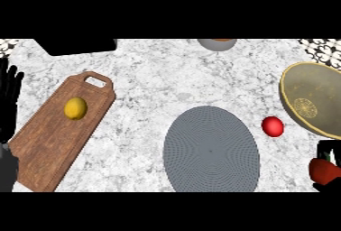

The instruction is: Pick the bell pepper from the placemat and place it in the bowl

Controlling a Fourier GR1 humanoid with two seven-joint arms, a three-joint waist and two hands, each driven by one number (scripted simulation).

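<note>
A dark red bell pepper (324,172) shows at the lower right edge, with my right hand (330,150) shut on it; black fingers curl above and below it and hide part of it. The pepper is off the grey oval placemat (211,150), which lies bare in the middle of the counter. The wide olive-gold bowl (313,97) stands at the right edge, just beyond the hand. At the left edge my left hand (8,97) rests open, fingers up.
A small red round fruit (272,126) lies between the placemat and the bowl. At the left, a wooden cutting board (53,140) carries a yellow lemon (75,108). A black object (75,45) and a grey dish (217,43) sit along the far edge.
</note>
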